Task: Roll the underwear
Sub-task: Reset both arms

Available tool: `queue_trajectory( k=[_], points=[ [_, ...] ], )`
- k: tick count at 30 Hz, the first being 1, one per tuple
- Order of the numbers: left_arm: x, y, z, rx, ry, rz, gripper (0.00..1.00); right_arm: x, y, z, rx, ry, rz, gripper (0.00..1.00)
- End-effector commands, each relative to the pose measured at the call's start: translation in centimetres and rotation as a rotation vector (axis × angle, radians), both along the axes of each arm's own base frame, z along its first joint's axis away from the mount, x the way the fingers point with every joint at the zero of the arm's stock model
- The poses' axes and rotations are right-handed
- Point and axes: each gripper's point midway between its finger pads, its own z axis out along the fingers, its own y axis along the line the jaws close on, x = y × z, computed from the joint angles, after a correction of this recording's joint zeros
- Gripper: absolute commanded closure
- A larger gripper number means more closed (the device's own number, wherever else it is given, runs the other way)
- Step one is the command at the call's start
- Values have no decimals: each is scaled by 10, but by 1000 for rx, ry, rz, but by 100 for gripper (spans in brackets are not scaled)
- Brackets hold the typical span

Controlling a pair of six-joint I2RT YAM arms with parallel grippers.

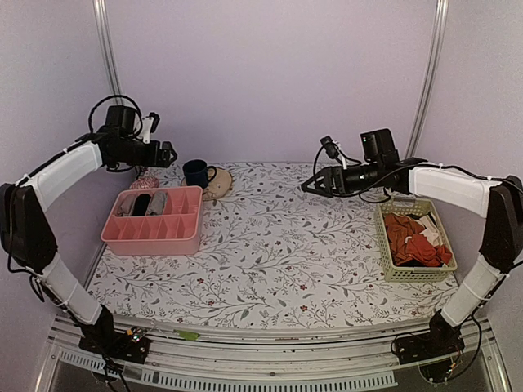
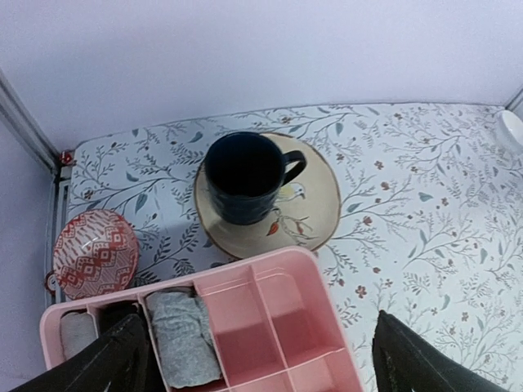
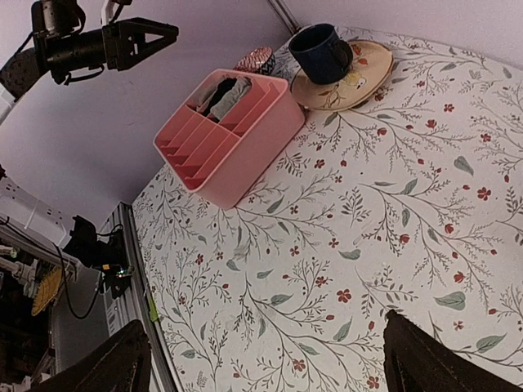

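Plainly, the pink organizer [image 1: 151, 233] anchored everything: a rectangular plastic box with rounded corners, split by thin walls into many small compartments. The underwear [image 2: 184, 339] sat as a grey roll of soft, faintly mottled knit in one of its far-row compartments, the third from the organizer's left end. No waistband lettering showed on it. Beside it, toward that end, a dark roll [image 2: 118, 318] and another grey roll [image 2: 78, 335] filled the neighbouring cells.

The left gripper [image 1: 169, 153] hung in the air above and behind the organizer, with its black fingers [image 2: 114, 359] spread wide and nothing between them. The right gripper [image 1: 308, 186] was raised well to the organizer's right, with its fingers [image 3: 425, 359] likewise wide apart and empty.

Just behind the organizer stood a glossy dark blue mug [image 1: 196, 173] on a round cream saucer [image 1: 221, 184] painted with a bird. A small bowl [image 1: 147, 181], red with a white lattice pattern, was near the organizer's far left corner. Well to the right of the organizer, a pale green woven-look basket [image 1: 391, 245] held crumpled orange-red garments [image 1: 413, 241] and a bit of white cloth [image 1: 435, 237]. All of it rested on a table [image 1: 286, 245] covered in smooth white sheeting printed with grey sprigs and red flowers.
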Motion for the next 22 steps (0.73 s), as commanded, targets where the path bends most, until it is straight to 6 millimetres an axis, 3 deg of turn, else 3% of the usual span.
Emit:
queue_trajectory(
  k=[1, 6, 15, 18, 22],
  points=[
    [-23, -45, 34, -41, -74, -80, 4, 4, -11, 45, 34, -75, -64, 1],
    [-56, -77, 32, -96, -85, -143, 4, -7, -20, 58, 51, -89, -98, 1],
    [-102, -89, -3, -129, -38, -128, 4, -43, -40, 18, 74, -43, -142, 1],
    [-109, -89, -15, -119, -15, -125, 4, -52, -45, 6, 78, -24, -151, 1],
    [-108, -86, -15, -116, -33, -102, 4, -56, -48, 1, 74, -18, -159, 1]
  ],
)
